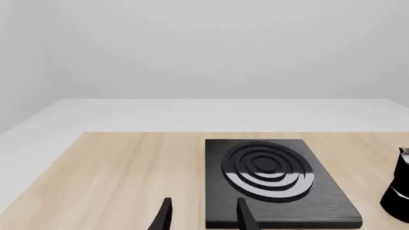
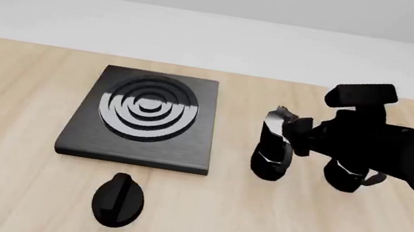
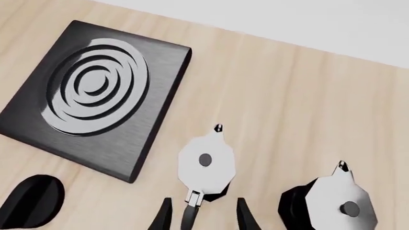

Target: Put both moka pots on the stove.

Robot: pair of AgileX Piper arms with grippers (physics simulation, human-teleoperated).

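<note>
Two moka pots stand upright on the desk [image 2: 22, 88], to the right of the stove [image 2: 141, 117] and clear of it. The nearer pot [image 2: 271, 153] is shown in the front view just beside the stove's right edge, while the second pot [image 2: 343, 173] is largely hidden there behind the right arm, so that only its black base can be made out. The right wrist view supplies what is hidden: both pots are seen from above, the nearer pot [image 3: 205, 163] and the second pot [image 3: 332, 207] standing apart from each other, each with its silvery lid on and its knob in the middle. In the left wrist view only a sliver of one pot [image 1: 399, 189] is caught at the frame's edge, beyond the stove [image 1: 271, 182].

The right claw [image 3: 203, 215] is spread open, and the nearer pot's handle is seen between its two fingers — whether they touch it cannot be told. In the front view the right claw [image 2: 296, 138] is placed level with the upper half of that pot, on its right side.

The left claw [image 1: 203, 215] is released too — its fingers are held apart above the bare desk, near the stove's front edge. In the front view only part of it shows at the lower left corner.

A flat oval black knob [image 2: 119, 199] lies on the desk in front of the stove, apart from it.
</note>
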